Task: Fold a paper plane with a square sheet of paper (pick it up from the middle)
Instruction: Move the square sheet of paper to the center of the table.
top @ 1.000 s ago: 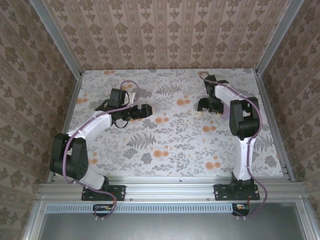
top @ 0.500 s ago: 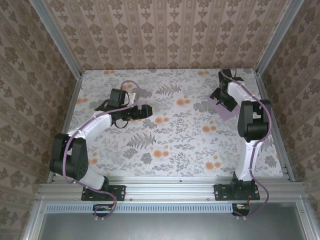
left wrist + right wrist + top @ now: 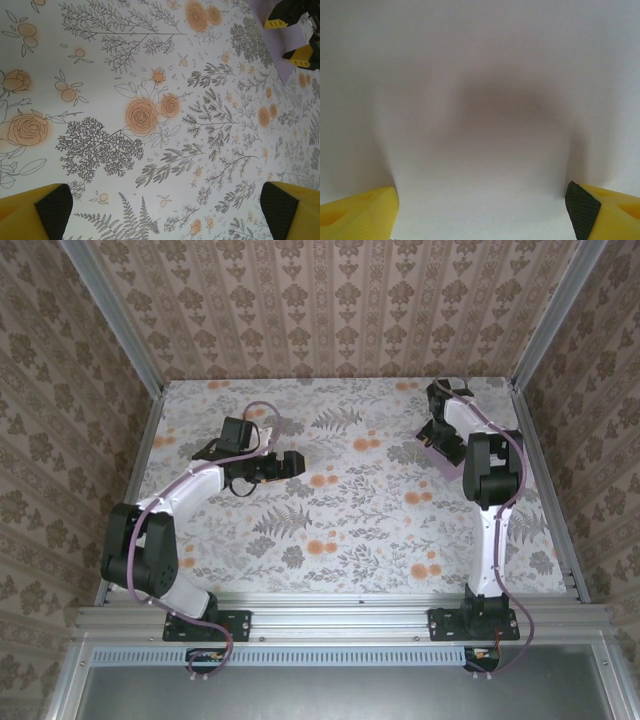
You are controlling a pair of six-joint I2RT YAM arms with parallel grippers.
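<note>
Lilac and plain, the square sheet of paper (image 3: 480,75) lies on the flowery worktop (image 3: 350,530) at about 2 o'clock, seen from above. It looks a bit bumpy in the middle. The right arm reaches far out and bends down over it. The right end effector (image 3: 482,200) is spread wide, its yellow tips resting on the sheet. The left arm stretches toward 1 o'clock. The left end effector (image 3: 162,195) is wide open, holds nothing, and points toward 3 o'clock.

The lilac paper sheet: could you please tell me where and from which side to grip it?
Probably its middle, from straight above: the lilac sheet lies flat on the floral tabletop, no raised edge showing, and the open right tool straddles it.
</note>
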